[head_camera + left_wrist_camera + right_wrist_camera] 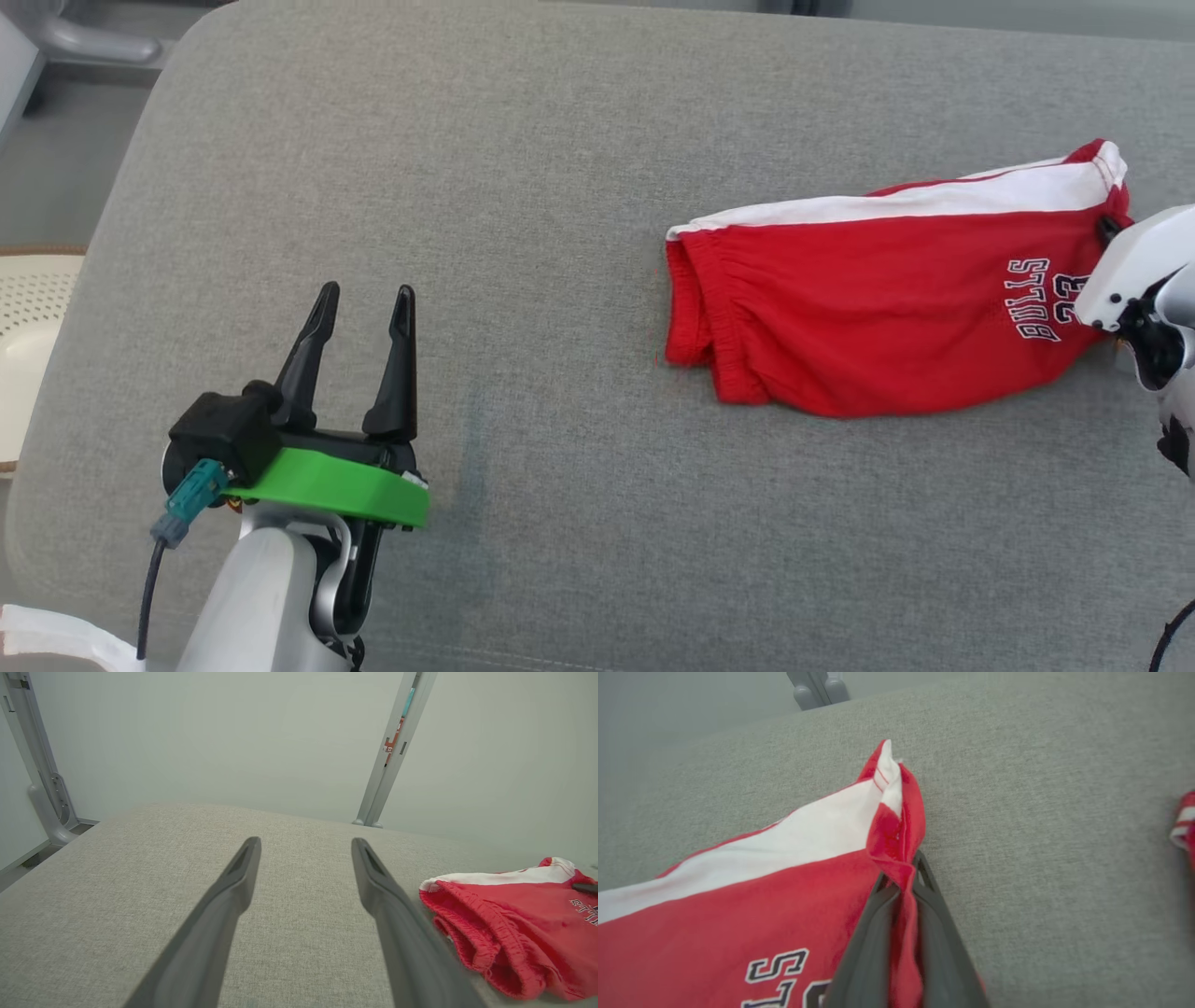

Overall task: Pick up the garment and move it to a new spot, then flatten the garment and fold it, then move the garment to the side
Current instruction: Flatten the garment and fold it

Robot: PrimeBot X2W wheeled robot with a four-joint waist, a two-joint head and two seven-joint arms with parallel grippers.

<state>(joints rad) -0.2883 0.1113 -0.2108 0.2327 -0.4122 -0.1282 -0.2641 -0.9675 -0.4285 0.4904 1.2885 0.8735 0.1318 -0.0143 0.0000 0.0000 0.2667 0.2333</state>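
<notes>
A grey cushion (523, 187) bears the red shorts (887, 317).

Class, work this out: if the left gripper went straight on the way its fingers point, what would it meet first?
Probably the pale wall panel beyond the grey cushion: the open left gripper points across the cushion, about level, with the shorts off to its right. Depth is unclear.

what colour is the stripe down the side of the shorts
White stripe on red shorts; the head view shows it best.
</notes>
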